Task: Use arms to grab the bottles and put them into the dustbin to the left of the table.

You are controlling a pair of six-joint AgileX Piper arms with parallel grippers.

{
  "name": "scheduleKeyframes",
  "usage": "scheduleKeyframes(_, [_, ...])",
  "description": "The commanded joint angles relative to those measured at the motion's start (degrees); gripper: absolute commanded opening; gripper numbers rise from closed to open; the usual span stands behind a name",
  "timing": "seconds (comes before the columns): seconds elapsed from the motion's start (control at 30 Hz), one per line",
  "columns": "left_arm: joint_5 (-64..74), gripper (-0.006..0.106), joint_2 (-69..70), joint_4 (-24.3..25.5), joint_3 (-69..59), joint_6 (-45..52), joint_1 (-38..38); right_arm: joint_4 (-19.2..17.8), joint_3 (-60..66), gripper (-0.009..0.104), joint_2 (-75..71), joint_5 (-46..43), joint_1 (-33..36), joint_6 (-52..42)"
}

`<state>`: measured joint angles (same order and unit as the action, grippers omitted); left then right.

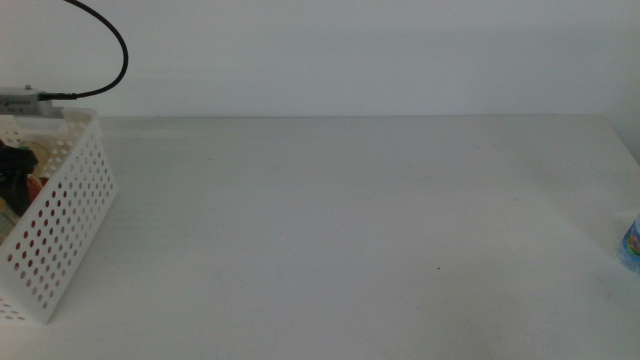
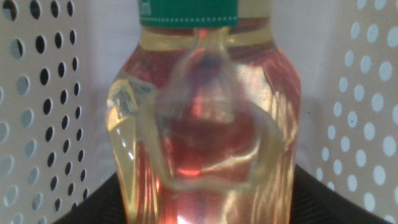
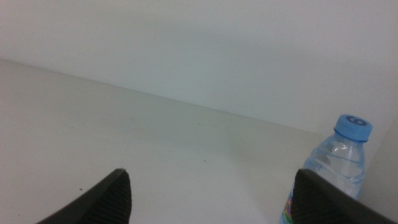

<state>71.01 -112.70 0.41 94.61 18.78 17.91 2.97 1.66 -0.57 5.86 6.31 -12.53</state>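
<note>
The clear bottle of yellow liquid [image 2: 205,93] with its green label fills the left wrist view. It sits between the dark jaws of my left gripper [image 2: 205,202], which is shut on it. Both are down inside the white perforated dustbin [image 1: 70,220] at the table's left end, where the left gripper [image 1: 12,170] shows as a dark shape behind the wall. Something red shows through the liquid. The small blue-capped water bottle [image 1: 631,243] stands upright at the table's right edge. My right gripper [image 3: 211,202] is open and raised beside that bottle [image 3: 339,168], with nothing between its jaws.
The white table [image 1: 350,230] stretches wide between the dustbin and the water bottle. A black cable [image 1: 105,40] loops above the dustbin at the back left. The basket's holed walls [image 2: 37,106] stand close on both sides of the left gripper.
</note>
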Motion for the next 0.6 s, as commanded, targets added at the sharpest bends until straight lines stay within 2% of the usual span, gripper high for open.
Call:
scheduleKeyframes(0.0, [4.12,0.065,3.1,-0.41,1.89,-0.72,-0.17,-0.73,-0.45,0.067,-1.54,-4.32,-0.41,-0.3])
scheduleKeyframes(0.07, [4.06,0.085,3.1,-0.41,1.94,-0.72,-0.17,-0.73,-0.45,0.067,-1.54,-4.32,-0.41,-0.3])
scheduleKeyframes(0.1, [4.26,0.091,3.16,-0.41,1.94,-0.82,-0.17,-0.73,-0.45,0.067,-1.54,-4.32,-0.41,-0.3])
scheduleKeyframes(0.3, [4.38,0.09,5.51,0.67,2.56,-4.27,-1.85,-0.73,-0.45,0.067,-1.54,-4.32,-0.41,-0.3])
scheduleKeyframes(0.57, [4.38,0.09,12.94,7.97,6.36,-8.88,-8.91,-0.73,-0.45,0.067,-1.54,-4.32,-0.41,-0.3])
